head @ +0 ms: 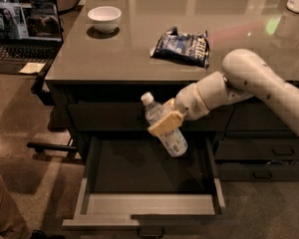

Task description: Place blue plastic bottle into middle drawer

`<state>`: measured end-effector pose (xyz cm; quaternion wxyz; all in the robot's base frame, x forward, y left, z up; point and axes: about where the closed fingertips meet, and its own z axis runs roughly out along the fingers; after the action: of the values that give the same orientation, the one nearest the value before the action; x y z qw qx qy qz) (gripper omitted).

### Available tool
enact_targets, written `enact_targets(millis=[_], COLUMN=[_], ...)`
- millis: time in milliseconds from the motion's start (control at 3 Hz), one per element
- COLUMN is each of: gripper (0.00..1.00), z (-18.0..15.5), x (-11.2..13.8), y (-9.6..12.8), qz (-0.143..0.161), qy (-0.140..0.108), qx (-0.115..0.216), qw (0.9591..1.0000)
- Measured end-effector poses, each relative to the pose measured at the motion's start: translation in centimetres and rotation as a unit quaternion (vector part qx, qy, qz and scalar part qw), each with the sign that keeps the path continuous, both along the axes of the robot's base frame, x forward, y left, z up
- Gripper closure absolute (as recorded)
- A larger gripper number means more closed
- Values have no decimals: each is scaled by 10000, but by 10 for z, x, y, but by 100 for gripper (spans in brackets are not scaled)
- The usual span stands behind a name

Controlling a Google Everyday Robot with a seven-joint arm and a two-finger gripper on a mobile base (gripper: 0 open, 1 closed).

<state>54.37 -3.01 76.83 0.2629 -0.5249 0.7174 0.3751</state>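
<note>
- Dark, glossy counter (139, 63) fills the far half of the scene, above a cabinet of dark drawers that stands on a speckled floor.
- On the counter, a white bowl (104, 18) sits far left, and a dark blue snack bag (182, 48) lies near the middle, well apart from the bowl.
- An open laptop (25, 26) with a lit screen rests on a lower surface to the left, with a pale note (32, 67) just by its near edge.
- The middle drawer (149, 204) is pulled out toward the near side; its dark floor is bare, its inner walls are light grey, and a small bar handle (149, 231) shows on the front.
- A narrower stack of closed drawers (269, 156) lies to the right.
- The white arm (254, 81) reaches in from the right, below the counter edge.
- The gripper (163, 123) hangs over the far part of the open drawer, its tan fingers (159, 128) clamped around the middle of the blue plastic bottle (175, 141).
- The bottle is tilted, with the white cap (147, 98) up and to the left and the base down to the right, in the air above the drawer floor.
- Part of a person's leg (2, 213) shows at the near left corner.
</note>
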Motion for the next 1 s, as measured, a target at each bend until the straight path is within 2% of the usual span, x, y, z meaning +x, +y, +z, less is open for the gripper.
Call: enact_targets(millis=[333, 667, 1000], gripper=[100, 100, 100], z=[-58, -120, -183], x=[-19, -20, -17], y=[-10, -15, -17], qz=[204, 157, 104], qy=[-49, -249, -540], qx=[-638, -1271, -1922], qw=[9977, 9915, 9798])
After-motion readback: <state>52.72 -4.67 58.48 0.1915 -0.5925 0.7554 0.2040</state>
